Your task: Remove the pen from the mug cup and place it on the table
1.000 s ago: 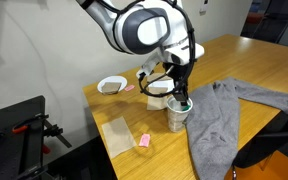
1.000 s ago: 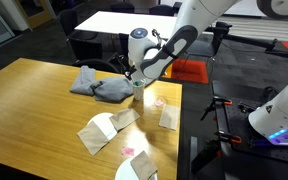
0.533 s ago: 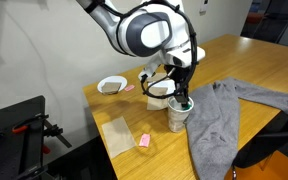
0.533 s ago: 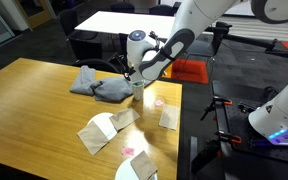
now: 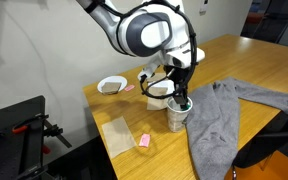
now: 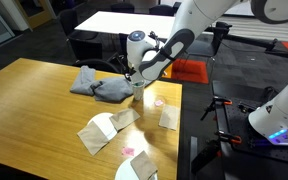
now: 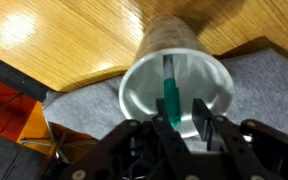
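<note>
One table bears one grey cloth, two white bowls, one cup and, standing inside the cup, one pen. The arm bends down over the cup. Its gripper points into the cup's mouth, jaws narrowly apart astride the pen's top.

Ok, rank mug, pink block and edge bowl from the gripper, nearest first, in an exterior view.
1. Mug, directly under the gripper.
2. Pink block, off toward the camera.
3. Edge bowl, farthest, at the picture's left.
</note>
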